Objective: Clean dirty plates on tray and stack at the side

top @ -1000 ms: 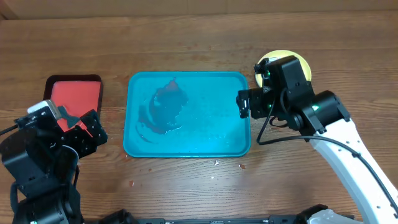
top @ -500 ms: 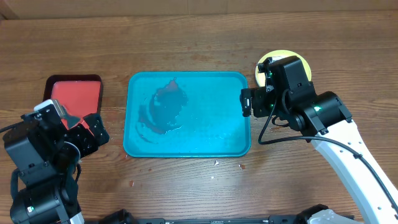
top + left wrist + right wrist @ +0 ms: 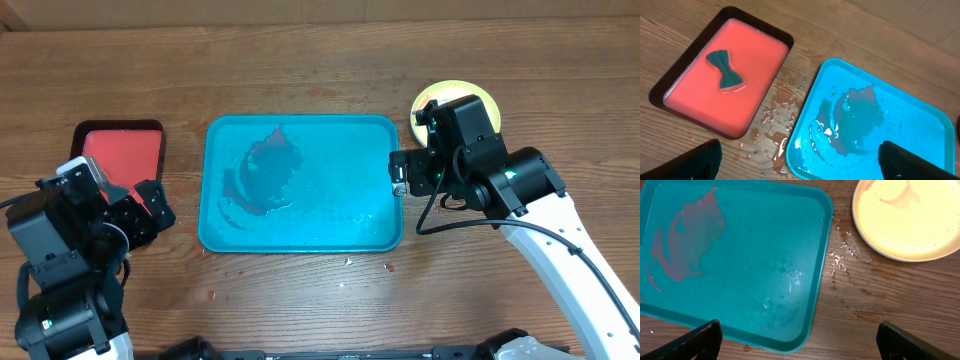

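Resting just right of the large teal rectangular plastic tray, a round yellow-green plastic plate is recorded on the table. Both left gripper and right gripper are held spread wide, nothing pinched.

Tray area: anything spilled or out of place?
Yes. A reddish puddle lies at the left of the tray, and droplets lie on the table on both sides, toward the red tray and beside the yellow plate.

I can read no writing, label, brand mark, number or sign on anything before me, in the overhead view or from either wrist.
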Tool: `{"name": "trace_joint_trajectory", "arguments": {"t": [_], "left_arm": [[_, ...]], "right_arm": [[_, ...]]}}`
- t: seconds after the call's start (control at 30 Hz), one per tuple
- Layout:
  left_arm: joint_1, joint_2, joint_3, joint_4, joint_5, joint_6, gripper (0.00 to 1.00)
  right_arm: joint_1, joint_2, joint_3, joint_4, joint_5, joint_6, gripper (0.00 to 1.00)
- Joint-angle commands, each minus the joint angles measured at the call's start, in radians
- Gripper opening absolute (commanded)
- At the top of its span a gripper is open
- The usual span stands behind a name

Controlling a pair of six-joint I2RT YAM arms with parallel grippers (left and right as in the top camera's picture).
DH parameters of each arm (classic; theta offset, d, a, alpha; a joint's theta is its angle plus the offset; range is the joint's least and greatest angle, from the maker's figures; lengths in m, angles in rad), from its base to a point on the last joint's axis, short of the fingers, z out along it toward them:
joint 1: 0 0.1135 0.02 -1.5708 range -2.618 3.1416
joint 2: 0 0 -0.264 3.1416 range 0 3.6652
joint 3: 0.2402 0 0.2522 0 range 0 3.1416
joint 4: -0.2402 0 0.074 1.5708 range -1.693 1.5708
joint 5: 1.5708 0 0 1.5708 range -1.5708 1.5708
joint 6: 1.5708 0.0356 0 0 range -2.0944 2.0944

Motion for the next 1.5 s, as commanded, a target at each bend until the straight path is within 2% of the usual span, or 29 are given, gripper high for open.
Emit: {"name": "trace_joint_trajectory", "arguments": {"t": [0.0, 0.23, 0.37, 0.6, 0.77, 0.93, 1.17, 1.47], "left_arm": [[0.0, 0.008, -0.009, 0.001, -0.006, 0.008, 1.0], [0.0, 0.013, -0.009, 0.001, -0.006, 0.008, 1.0], [0.0, 0.014, -0.009, 0.001, -0.006, 0.008, 0.99], [0.0, 0.018, -0.009, 0.001, -0.006, 0.008, 1.0], [0.0, 0.019, -0.009, 0.001, -0.006, 0.008, 1.0], [0.0, 0.019, -0.009, 0.001, -0.006, 0.008, 1.0], [0.0, 0.019, -0.009, 0.001, -0.006, 0.008, 1.0], [0.0, 0.019, -0.009, 0.001, -0.006, 0.008, 1.0]], "right_arm": [[-0.021, -0.019, -0.005, 0.013, 0.005, -0.005, 1.0], [-0.105, -0.044, -0.015, 0.028, -0.031, -0.005, 1.0], [-0.168, -0.127, -0.075, 0.118, -0.081, -0.032, 1.0], [-0.264, -0.425, -0.413, 0.416, -0.175, -0.037, 1.0], [-0.338, -0.725, -0.726, 0.669, -0.246, -0.034, 1.0], [-0.361, -0.958, -0.959, 0.818, -0.244, -0.031, 1.0], [-0.366, -1.18, -1.167, 0.958, -0.208, -0.031, 1.0], [-0.366, -1.329, -1.273, 1.027, -0.147, -0.031, 1.0]]}}
